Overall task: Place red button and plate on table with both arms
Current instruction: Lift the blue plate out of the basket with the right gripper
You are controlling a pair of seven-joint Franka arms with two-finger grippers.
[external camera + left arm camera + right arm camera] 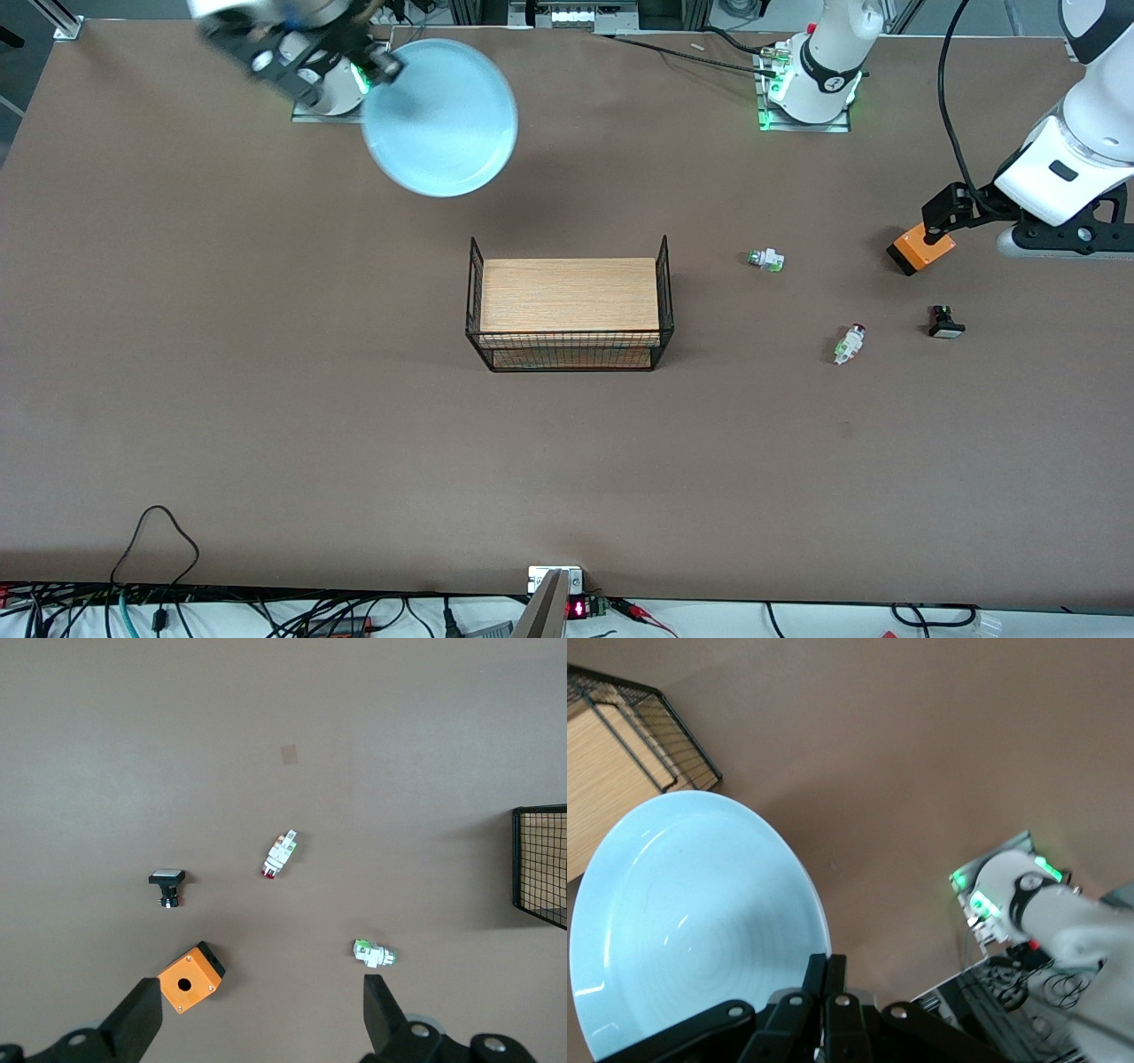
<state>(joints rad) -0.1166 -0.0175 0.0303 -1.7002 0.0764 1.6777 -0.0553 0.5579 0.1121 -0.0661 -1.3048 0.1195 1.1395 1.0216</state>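
Note:
The light-blue plate [440, 118] [691, 921] hangs tilted in the air over the table [266, 399], close to the right arm's base. My right gripper [383, 64] [834, 970] is shut on its rim. The red button [850, 344] [280, 853] lies on its side on the table toward the left arm's end, nothing touching it. My left gripper [941, 221] [261, 1014] hovers open and empty over the table beside an orange box [921, 250] [190, 977].
A green-capped switch [765, 260] [374, 953] lies farther from the front camera than the red button. A black switch with a white cap [945, 322] [166, 886] lies beside the button. A black wire basket with a wooden bottom stands mid-table.

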